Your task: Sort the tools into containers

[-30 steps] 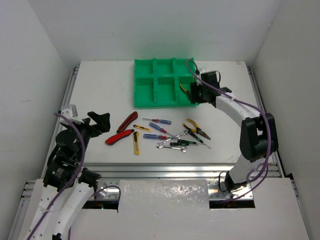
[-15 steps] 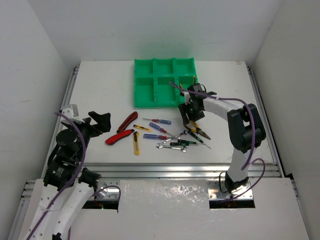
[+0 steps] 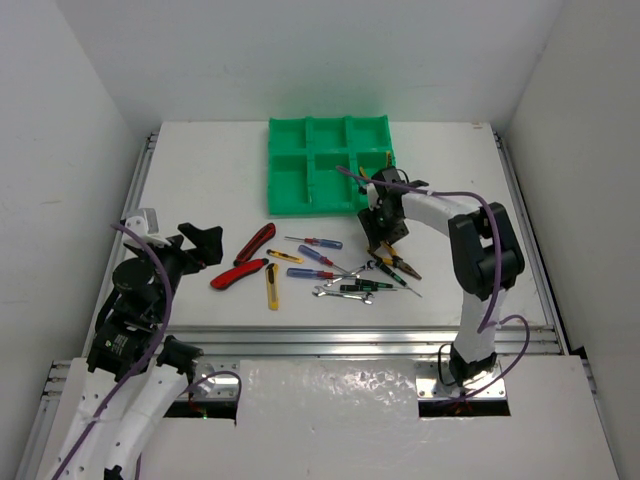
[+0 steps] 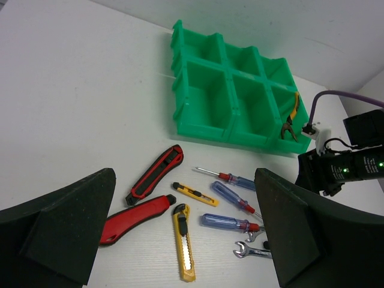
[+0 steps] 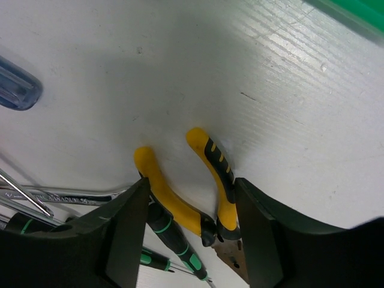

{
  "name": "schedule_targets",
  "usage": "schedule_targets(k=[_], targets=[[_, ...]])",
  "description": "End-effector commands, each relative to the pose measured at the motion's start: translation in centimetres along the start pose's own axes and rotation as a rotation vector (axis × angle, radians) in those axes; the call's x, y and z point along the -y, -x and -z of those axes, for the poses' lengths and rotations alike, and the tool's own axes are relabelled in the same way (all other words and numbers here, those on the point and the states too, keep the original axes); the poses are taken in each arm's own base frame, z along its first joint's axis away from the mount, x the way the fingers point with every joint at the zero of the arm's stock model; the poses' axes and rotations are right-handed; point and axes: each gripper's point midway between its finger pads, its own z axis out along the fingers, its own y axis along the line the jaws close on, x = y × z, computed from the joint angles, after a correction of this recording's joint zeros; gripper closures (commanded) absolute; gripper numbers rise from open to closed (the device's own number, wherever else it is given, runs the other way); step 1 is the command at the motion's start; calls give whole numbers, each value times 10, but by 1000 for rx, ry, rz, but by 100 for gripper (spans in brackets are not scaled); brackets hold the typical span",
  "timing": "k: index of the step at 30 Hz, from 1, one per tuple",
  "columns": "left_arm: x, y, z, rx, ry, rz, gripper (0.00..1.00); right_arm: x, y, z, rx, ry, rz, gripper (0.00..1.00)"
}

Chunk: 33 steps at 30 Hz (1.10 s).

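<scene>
The green tray (image 3: 288,165) stands at the far middle of the table. One pair of yellow-handled pliers (image 4: 292,115) lies in its near right compartment. My right gripper (image 3: 383,238) is open just in front of the tray, low over a second pair of yellow-handled pliers (image 5: 210,180), whose handles lie between its fingers (image 5: 123,240). Red-black utility knives (image 3: 255,243), yellow box cutters (image 3: 272,286), blue screwdrivers (image 3: 318,257), dark green-banded screwdrivers (image 5: 174,243) and silver wrenches (image 3: 345,293) lie loose in front of the tray. My left gripper (image 3: 200,245) is open and empty, left of the knives.
The tray's other compartments (image 4: 207,96) show nothing inside. A purple cable (image 3: 440,195) loops over the right arm. White walls stand on three sides, and a metal rail (image 3: 320,340) runs along the table's near edge.
My right gripper has moved from the tray's near right compartment toward me and down to the pliers on the table. The left arm has not moved.
</scene>
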Motion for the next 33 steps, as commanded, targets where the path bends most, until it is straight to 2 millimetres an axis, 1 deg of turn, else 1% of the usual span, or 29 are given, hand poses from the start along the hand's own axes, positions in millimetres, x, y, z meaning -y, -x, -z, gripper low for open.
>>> schedule_targets(k=[1, 2, 4, 6, 7, 8, 10, 13, 15, 16, 17, 18, 20, 21, 22, 24, 25, 27, 28, 29, 30, 32, 33], targets=[[9, 7, -3, 25, -40, -4, 0, 13, -1, -5, -18, -71, 2, 45], [9, 6, -4, 23, -41, -4, 0, 14, -1, -5, -21, -77, 1, 49], [10, 6, -4, 22, -42, -4, 0, 15, -4, -3, -38, -82, 0, 48], [10, 6, -3, 23, -46, -4, 0, 8, 0, 0, -12, -44, -2, 30], [11, 7, -3, 24, -50, -4, 0, 3, 3, 4, 14, -16, -2, 23], [11, 6, -3, 23, -49, -4, 0, 0, 5, 6, 25, 0, -1, 14], [11, 7, -3, 24, -50, -5, 0, -3, 8, 9, 37, 10, 1, 13], [11, 7, -3, 27, -51, -5, 0, 1, 14, 12, 62, -9, -7, 13], [11, 7, -3, 25, -51, -5, 0, 1, 15, 12, 70, -8, 2, 17], [11, 7, -3, 27, -51, -5, 0, 5, 15, 9, 59, -29, 0, 20], [11, 7, -3, 27, -51, -5, 0, 6, 13, 7, 44, -35, 2, 24], [11, 6, -3, 23, -51, -5, 0, 8, 13, 6, 35, -43, 6, 35], [11, 6, -3, 23, -51, -5, 0, 15, 7, -3, 5, -79, 10, 45], [12, 7, -2, 25, -54, -5, 0, 16, 5, -6, -5, -80, 10, 48], [12, 7, -2, 25, -54, -5, 0, 16, 5, -8, -11, -81, 9, 54], [12, 7, -2, 26, -56, -5, 0, 17, 0, -14, -36, -84, 12, 58], [12, 6, -2, 25, -55, -5, 0, 18, -1, -15, -42, -87, 13, 68], [12, 6, -2, 25, -55, -5, 0, 19, 0, -15, -35, -95, 17, 77], [12, 6, -2, 24, -57, -5, 0, 20, 3, -13, -22, -104, 18, 89], [12, 7, -2, 26, -56, -5, 0, 22, 7, -11, -9, -113, 16, 99], [12, 7, -2, 26, -56, -5, 0, 24, 15, -5, 27, -127, 19, 100], [12, 6, -2, 25, -55, -5, 0, 30, 23, 3, 65, -162, 16, 100], [12, 6, -2, 24, -57, -5, 0, 32, 30, 13, 101, -177, 12, 100]])
